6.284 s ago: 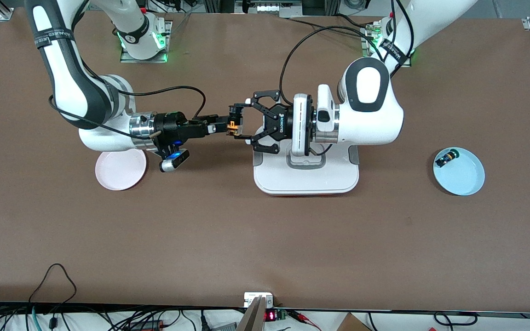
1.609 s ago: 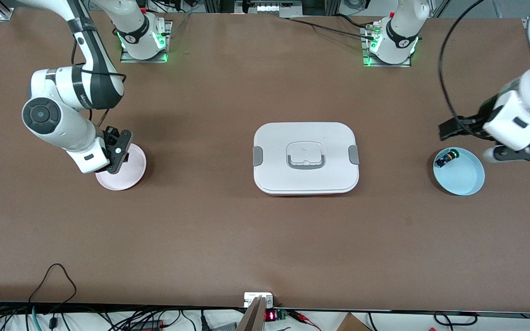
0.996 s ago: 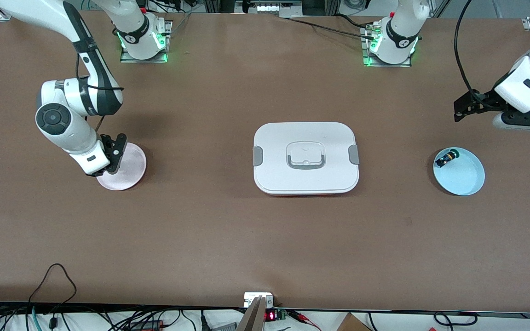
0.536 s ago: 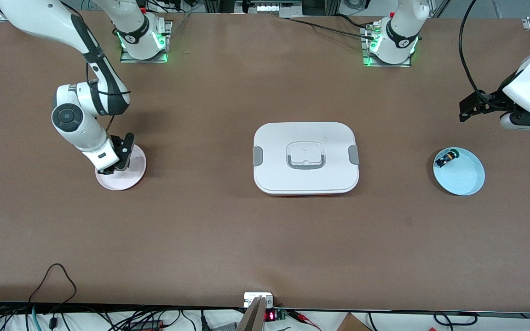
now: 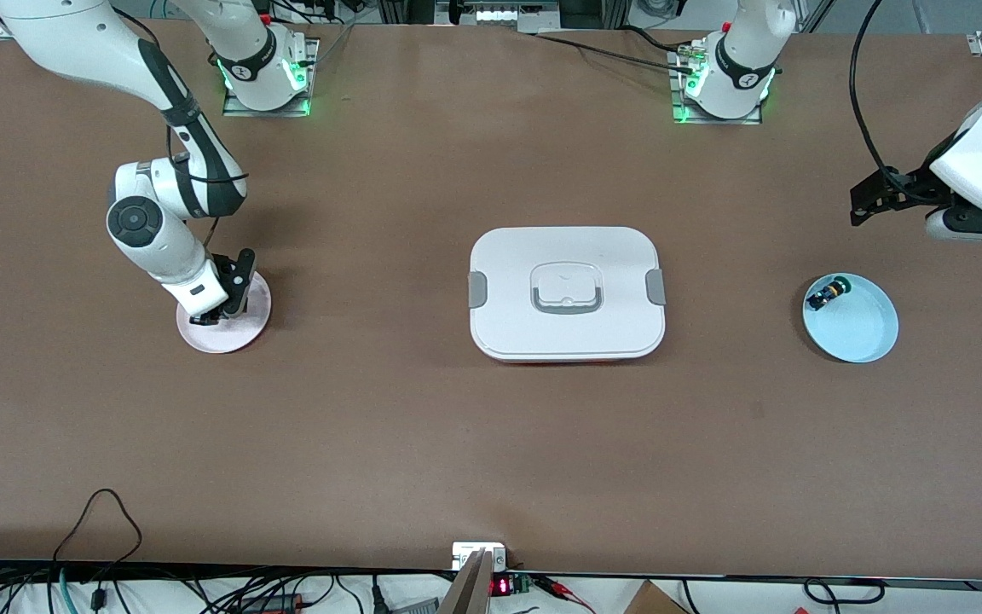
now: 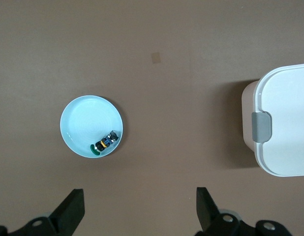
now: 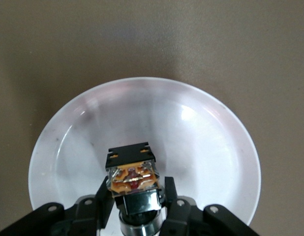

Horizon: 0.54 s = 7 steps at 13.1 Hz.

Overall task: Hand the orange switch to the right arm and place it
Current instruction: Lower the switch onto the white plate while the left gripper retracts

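My right gripper (image 7: 136, 196) is shut on the orange switch (image 7: 131, 173), a small black and orange-tan body, and holds it low over the inside of the pink plate (image 7: 201, 142). In the front view the right gripper (image 5: 206, 315) stands on end over that plate (image 5: 244, 328), and the switch is hidden under it. My left gripper (image 5: 866, 205) is open and empty, up over the table at the left arm's end. Its open fingers (image 6: 73, 210) show in the left wrist view.
A white lidded box (image 5: 566, 292) stands mid-table and also shows in the left wrist view (image 6: 285, 123). A light blue plate (image 5: 862, 333) near the left arm holds a green-capped switch (image 5: 824, 295); both show in the left wrist view, the plate (image 6: 83, 123) and the switch (image 6: 106, 142).
The switch passed from the left gripper to the right over the box. The right arm then carried it to the pink plate and lowered. The left arm drew back and now waits.
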Each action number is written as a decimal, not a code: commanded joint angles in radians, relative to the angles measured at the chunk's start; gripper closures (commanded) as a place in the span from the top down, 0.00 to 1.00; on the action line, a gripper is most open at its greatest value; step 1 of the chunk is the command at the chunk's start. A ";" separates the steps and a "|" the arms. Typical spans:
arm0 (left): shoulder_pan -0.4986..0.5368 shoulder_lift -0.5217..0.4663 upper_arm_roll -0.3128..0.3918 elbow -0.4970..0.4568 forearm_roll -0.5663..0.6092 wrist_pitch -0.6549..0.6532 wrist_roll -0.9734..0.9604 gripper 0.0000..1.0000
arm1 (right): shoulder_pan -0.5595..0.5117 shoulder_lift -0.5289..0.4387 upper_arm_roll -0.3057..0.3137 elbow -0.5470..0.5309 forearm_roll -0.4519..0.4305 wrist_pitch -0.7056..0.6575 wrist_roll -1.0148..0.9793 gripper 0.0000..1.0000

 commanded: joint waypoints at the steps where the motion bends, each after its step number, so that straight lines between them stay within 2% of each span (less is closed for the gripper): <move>1: 0.004 -0.012 -0.003 -0.007 -0.018 -0.007 0.012 1.00 | -0.031 -0.015 0.010 -0.009 -0.006 0.015 0.005 1.00; 6: 0.004 -0.012 -0.004 -0.007 -0.013 -0.008 0.012 1.00 | -0.030 -0.104 0.019 0.017 0.007 -0.054 0.088 1.00; 7: 0.004 -0.012 -0.004 -0.007 -0.015 -0.008 0.012 1.00 | -0.030 -0.122 0.040 0.037 0.066 -0.120 0.138 1.00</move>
